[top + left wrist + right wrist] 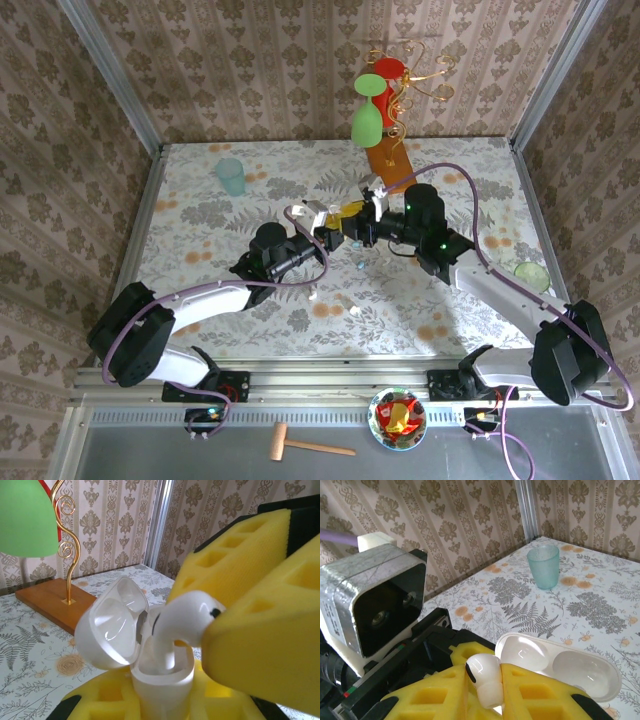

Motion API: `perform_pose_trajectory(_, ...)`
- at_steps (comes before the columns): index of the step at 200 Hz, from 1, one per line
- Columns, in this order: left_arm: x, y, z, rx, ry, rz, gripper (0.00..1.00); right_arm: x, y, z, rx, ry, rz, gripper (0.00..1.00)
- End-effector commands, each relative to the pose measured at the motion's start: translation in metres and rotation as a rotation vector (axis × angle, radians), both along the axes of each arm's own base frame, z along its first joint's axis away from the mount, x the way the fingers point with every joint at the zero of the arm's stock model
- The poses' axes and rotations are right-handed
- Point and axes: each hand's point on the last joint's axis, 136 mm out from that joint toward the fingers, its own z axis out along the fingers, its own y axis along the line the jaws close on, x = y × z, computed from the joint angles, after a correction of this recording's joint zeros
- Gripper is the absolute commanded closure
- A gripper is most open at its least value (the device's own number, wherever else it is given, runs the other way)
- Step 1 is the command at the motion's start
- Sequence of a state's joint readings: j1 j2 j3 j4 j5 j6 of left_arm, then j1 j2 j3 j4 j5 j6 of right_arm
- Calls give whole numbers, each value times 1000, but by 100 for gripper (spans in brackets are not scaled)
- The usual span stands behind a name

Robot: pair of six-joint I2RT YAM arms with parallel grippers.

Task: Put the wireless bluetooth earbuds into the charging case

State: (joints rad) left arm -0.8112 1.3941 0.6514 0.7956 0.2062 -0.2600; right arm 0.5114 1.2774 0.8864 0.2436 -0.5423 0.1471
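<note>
One earbud [182, 617] is pinched between the right fingers [540, 695], whose yellow foam pads press on its head from both sides. Its stem points down into the open case [162, 680]. The left fingers [100, 705] clamp the case body low down, and the lid [115, 625] is swung back to the left. The two arms meet over the middle of the table [200, 230], and the case looks to be held up off the cloth.

From the left wrist camera the stem seems partly inside a well. The bud leans, though, and I cannot tell whether it is lined up with its socket.

That lean is the main worry. Pushed down at an angle, the stem could catch on the rim and twist the case in its soft foam hold, or lever it out altogether. The bud is glossy and rounded, so a harder squeeze or a sideways load might make it pop out from between the pads and drop to the table. The right pads are bulky and already close to the case, so they may bump the rim or the left pads before the bud is seated. The lid stands just beside the bud, and a nudge could tip it shut on the bud. If the bud is let go too early, it would likely topple out of the well.
</note>
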Motion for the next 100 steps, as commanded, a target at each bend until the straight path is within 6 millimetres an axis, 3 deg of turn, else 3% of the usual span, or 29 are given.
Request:
perform_pose_trajectory(1,0,0,49,-90,-122,1,100,-13,-3,-24,-69,55,17,79)
perform_pose_trajectory(30,-2,-2,52,-92,-130,-11,100,-17,-3,-25,-86,58,25,77)
perform_pose_trajectory(100,-11,-11,51,-60,-175,-66,100,-4,-4,-11,-80,86,-36,77)
